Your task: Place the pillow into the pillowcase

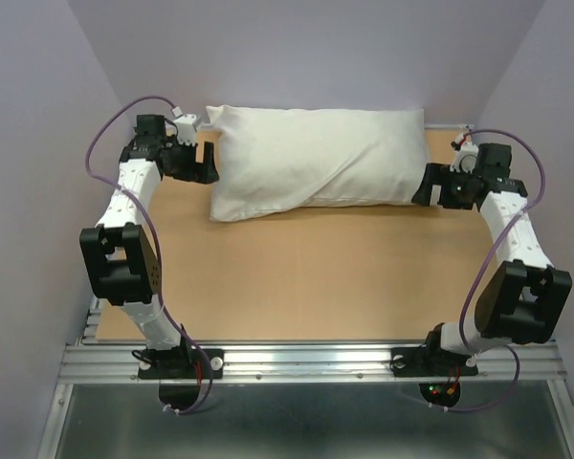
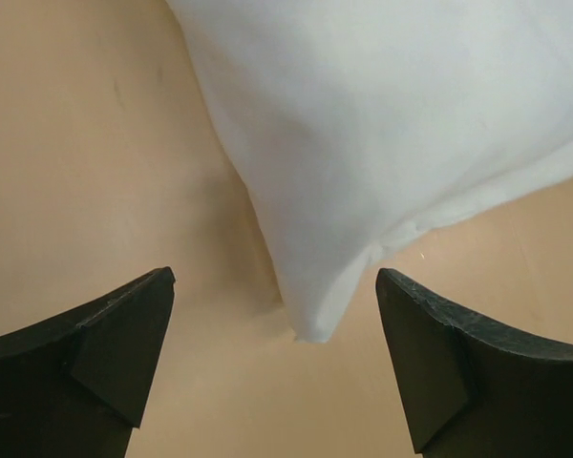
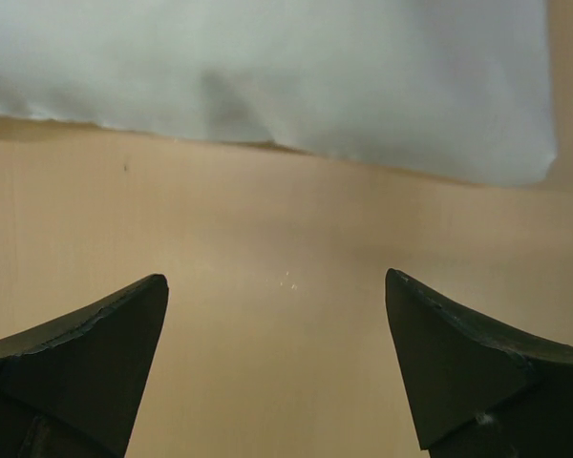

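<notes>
The cream pillowcase (image 1: pixel 316 158) lies plump and filled along the far side of the wooden table (image 1: pixel 306 277), with a flatter loose flap at its near left corner. The pillow itself does not show; only cream fabric is visible. My left gripper (image 1: pixel 210 164) stands open just beside the left end of the pillowcase. In the left wrist view a corner of the pillowcase (image 2: pixel 363 143) points down between the open fingers of the left gripper (image 2: pixel 275 286), touching neither. My right gripper (image 1: pixel 427 187) is open at the right end. The right wrist view shows the pillowcase's edge (image 3: pixel 267 76) ahead of the right gripper (image 3: pixel 277 286).
Lavender walls close in the table on the left, right and back. A metal rail (image 1: pixel 306 359) carrying both arm bases runs along the near edge. Purple cables loop off each arm.
</notes>
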Tool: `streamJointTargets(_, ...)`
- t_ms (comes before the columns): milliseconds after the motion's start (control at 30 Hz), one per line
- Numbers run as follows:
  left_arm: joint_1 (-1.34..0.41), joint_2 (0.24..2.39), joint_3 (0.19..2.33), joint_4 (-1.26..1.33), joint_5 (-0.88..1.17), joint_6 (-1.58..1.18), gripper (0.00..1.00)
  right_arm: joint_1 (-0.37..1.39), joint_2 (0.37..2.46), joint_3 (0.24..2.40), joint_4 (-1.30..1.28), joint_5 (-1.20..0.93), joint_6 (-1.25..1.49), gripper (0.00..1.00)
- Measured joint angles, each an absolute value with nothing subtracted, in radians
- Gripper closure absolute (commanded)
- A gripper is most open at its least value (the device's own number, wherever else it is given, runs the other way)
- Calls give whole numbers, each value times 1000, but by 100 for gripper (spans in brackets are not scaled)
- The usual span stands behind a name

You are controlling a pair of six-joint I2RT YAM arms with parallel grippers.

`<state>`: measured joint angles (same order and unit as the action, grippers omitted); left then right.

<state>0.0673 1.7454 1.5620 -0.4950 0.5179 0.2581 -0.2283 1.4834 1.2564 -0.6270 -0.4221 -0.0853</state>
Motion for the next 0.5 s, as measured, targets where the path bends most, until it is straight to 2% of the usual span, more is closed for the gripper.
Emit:
streamJointTargets(200, 23, 1654, 1407, -503, 488, 266, 1, -228, 1367, 1114, -648, -482, -71, 0)
streamJointTargets(500, -10, 1523, 1311, -453, 467, 270, 1, -228, 1289, 1047, -647, -502, -54, 0)
